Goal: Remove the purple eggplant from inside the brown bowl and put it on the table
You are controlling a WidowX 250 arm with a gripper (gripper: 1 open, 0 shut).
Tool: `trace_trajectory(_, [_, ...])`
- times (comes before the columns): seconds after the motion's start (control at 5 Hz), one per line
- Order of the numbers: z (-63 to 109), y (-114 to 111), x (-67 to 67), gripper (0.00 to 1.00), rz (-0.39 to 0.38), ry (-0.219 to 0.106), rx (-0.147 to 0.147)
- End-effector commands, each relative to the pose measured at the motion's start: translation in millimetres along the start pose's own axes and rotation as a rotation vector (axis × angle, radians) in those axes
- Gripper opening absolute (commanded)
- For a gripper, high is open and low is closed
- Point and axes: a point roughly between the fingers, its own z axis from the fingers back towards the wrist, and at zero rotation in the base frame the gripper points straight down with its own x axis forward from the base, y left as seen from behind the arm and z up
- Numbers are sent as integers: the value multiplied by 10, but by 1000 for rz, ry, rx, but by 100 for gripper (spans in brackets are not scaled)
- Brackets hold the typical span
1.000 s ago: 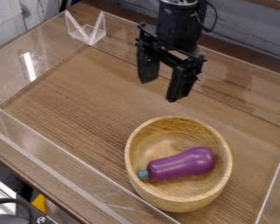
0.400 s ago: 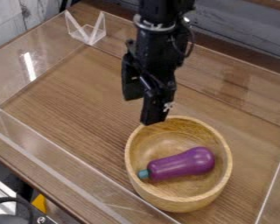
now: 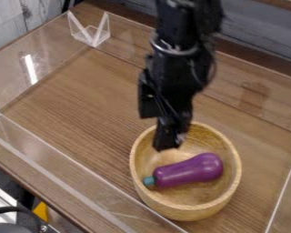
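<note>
The purple eggplant (image 3: 191, 171) lies on its side inside the brown bowl (image 3: 145, 182), its teal-green stem cap pointing to the lower left. The bowl stands on the table (image 3: 87, 100) near the front right. My gripper (image 3: 160, 116) hangs pointing down over the bowl's far-left rim, just above and behind the eggplant. Its two black fingers (image 3: 169, 135) stand apart with nothing between them. It is not touching the eggplant.
Clear acrylic walls (image 3: 45, 168) edge the table at the front and left. A small clear stand (image 3: 90, 30) sits at the back left corner. Bare wood lies to the left of the bowl.
My gripper has come from the back of the table toward the bowl, dropped slightly and rolled about its axis. It stays open. Eggplant and bowl have not moved.
</note>
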Motion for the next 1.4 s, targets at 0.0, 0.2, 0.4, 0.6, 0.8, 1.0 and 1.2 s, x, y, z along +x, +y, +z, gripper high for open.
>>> trace_trajectory(0.0, [-6,-39,140,100,-9,-37,53])
trace_trajectory(0.2, [-150,-42,220,100,-1,-43,76])
trace_trajectory(0.4, [-293,-10,290,100,11,-52,108])
trace_trajectory(0.6, [-420,104,292,100,84,-59,131])
trace_trajectory(0.8, [-518,227,292,100,162,-76,145])
trace_trajectory(1.0, [-525,226,262,100,142,-106,156])
trace_trajectory(1.2, [-498,223,233,0,125,-133,155])
